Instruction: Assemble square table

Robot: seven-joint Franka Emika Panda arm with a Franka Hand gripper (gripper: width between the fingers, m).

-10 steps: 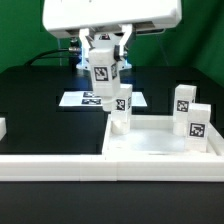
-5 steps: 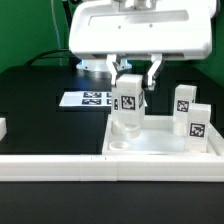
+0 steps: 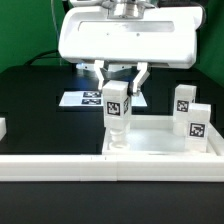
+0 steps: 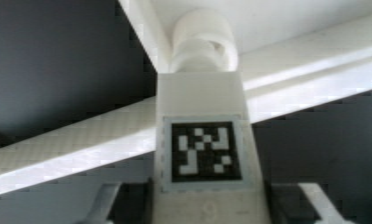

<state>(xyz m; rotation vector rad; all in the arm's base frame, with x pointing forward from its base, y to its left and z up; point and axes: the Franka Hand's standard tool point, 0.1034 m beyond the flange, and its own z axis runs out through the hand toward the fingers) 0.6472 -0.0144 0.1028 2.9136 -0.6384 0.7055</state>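
Leg [image 3: 117, 108] is clamped between the jaws of the gripper [image 3: 119, 88], partly closed on its upper end, tag facing the exterior camera. Long axis vertical, leg hanging straight down from the jaws, lower tip right over the near corner of the square top [image 3: 160, 146] on the exterior view's left, at or just touching the corner hole; can't tell if the tip is seated. Wrist view confirms: leg [image 4: 204, 120] runs away from the camera, rounded end lined up over the white rim. Coming move looks like a straight push/twist down along that axis. Two spare legs [image 3: 183, 100] [image 3: 198, 122] stand on the top's far right side. Marker board [image 3: 85, 98] lies behind on the black surface [image 3: 40, 105]. Versus a second ago: arm shifted from behind the corner to above it, leg lower and squarer now.
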